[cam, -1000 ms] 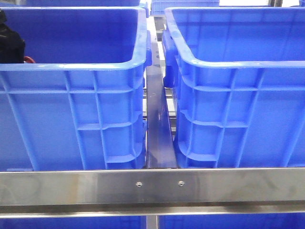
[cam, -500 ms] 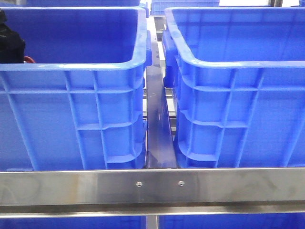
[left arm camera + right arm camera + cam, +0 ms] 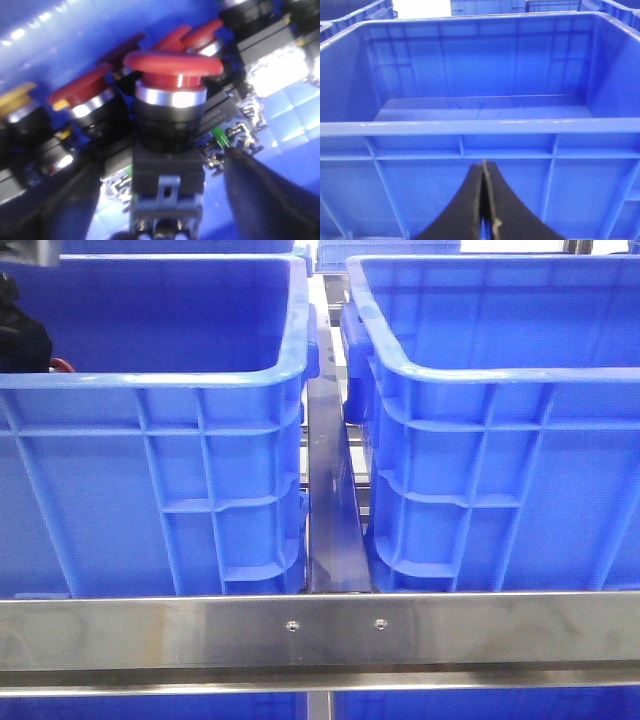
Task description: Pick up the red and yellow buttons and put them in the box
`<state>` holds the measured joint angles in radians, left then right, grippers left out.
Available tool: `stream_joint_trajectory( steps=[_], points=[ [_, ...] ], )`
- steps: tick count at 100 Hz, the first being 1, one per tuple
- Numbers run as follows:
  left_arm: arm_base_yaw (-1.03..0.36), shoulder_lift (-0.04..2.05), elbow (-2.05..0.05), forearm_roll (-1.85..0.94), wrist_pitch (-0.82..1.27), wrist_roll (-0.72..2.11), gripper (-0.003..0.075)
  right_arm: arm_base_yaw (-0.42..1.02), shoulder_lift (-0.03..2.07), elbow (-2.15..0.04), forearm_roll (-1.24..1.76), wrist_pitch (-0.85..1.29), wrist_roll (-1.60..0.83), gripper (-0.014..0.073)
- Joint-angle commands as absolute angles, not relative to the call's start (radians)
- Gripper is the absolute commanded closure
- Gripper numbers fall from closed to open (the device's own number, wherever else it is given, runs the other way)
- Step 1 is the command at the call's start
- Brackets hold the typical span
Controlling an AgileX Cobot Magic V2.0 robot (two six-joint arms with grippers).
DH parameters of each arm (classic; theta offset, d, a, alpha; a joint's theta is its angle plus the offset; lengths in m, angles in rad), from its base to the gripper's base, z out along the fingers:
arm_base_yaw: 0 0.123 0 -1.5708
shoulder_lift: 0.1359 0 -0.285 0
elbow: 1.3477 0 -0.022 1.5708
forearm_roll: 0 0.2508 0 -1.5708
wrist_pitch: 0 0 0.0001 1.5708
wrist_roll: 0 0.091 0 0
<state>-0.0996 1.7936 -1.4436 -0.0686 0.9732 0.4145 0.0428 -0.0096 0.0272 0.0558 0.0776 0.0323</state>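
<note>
1. The left gripper [image 3: 167,200] is spread wide, with one red button [image 3: 172,65] standing between its dark fingers [image 3: 265,200].
2. More red buttons [image 3: 80,92] and a yellow button [image 3: 17,97] are seen just behind, inside the left blue crate [image 3: 150,440].
3. The right gripper [image 3: 484,200] is pressed together, with nothing held, in front of the right blue crate [image 3: 480,140].

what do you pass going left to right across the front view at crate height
black arm part at the far left → left blue crate → steel strip in the gap → right blue crate
</note>
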Motion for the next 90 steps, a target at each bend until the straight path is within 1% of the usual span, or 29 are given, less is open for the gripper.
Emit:
stream_joint_trajectory(
  steps=[1, 4, 11, 16, 18, 23, 28, 40, 62, 74, 90],
  points=[
    [-0.105, 1.752, -1.475, -0.083, 0.957, 0.414, 0.0322, 0.044, -0.032, 0.027, 0.053, -0.006, 0.033, 0.0661],
    [-0.105, 1.752, -1.475, -0.083, 0.957, 0.414, 0.0355, 0.044, -0.032, 0.027, 0.053, -0.006, 0.033, 0.0661],
    [-0.105, 1.752, -1.477, -0.087, 0.957, 0.410, 0.0465, 0.044, -0.032, 0.027, 0.053, -0.006, 0.033, 0.0661],
    [-0.105, 1.752, -1.477, -0.093, 0.957, 0.410, 0.0567, 0.044, -0.032, 0.027, 0.053, -0.006, 0.033, 0.0661],
    [-0.105, 1.752, -1.477, -0.095, 0.957, 0.410, 0.0591, 0.044, -0.032, 0.027, 0.053, -0.006, 0.033, 0.0661],
    [-0.105, 1.748, -1.477, -0.100, 0.961, 0.410, 0.0680, 0.044, -0.032, 0.027, 0.053, -0.006, 0.033, 0.0661],
    [-0.105, 1.739, -1.477, -0.102, 0.964, 0.410, 0.0741, 0.044, -0.032, 0.027, 0.053, -0.006, 0.033, 0.0661],
    [-0.105, 1.697, -1.477, -0.115, 0.987, 0.410, 0.0739, 0.044, -0.032, 0.027, 0.053, -0.006, 0.033, 0.0661],
    [-0.105, 1.581, -1.468, -0.249, 1.031, 0.410, 0.0739, 0.044, -0.032, 0.027, 0.053, -0.006, 0.033, 0.0661],
    [-0.105, 1.503, -1.405, -0.289, 1.002, 0.410, 0.0739, 0.044, -0.032, 0.027, 0.053, -0.006, 0.033, 0.0661],
    [-0.105, 1.375, -1.254, -0.330, 0.920, 0.428, 0.0739, 0.044, -0.032, 0.027, 0.053, -0.006, 0.033, 0.0661]
  ],
)
